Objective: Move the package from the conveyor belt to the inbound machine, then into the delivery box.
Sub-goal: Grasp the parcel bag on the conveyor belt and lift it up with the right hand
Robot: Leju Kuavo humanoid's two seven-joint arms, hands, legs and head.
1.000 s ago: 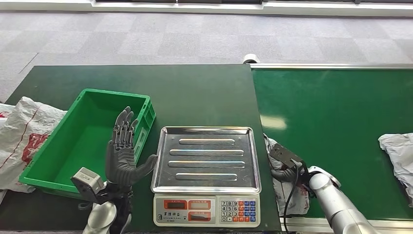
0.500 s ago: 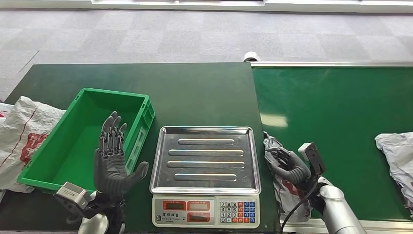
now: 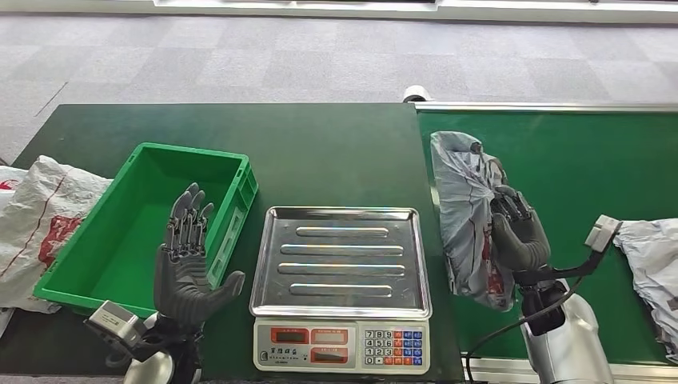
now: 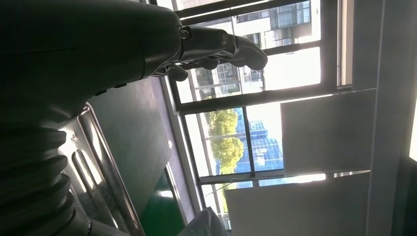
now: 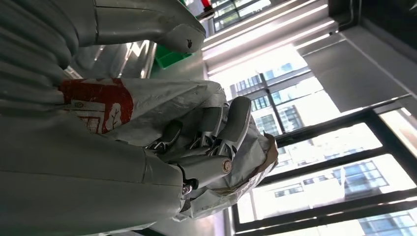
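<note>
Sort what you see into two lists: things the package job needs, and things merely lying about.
Job things:
- grey package, gripped by the right hand
- conveyor belt
- scale with steel tray
- green box

Lying about:
- white sack left of the box
- another grey bag on the belt
- left hand, raised, holding nothing

We count three bags [image 3: 468,216] [image 3: 656,268] [image 3: 44,224], one crate [image 3: 136,232], one scale [image 3: 340,288] and two hands [image 3: 188,268] [image 3: 520,236].
</note>
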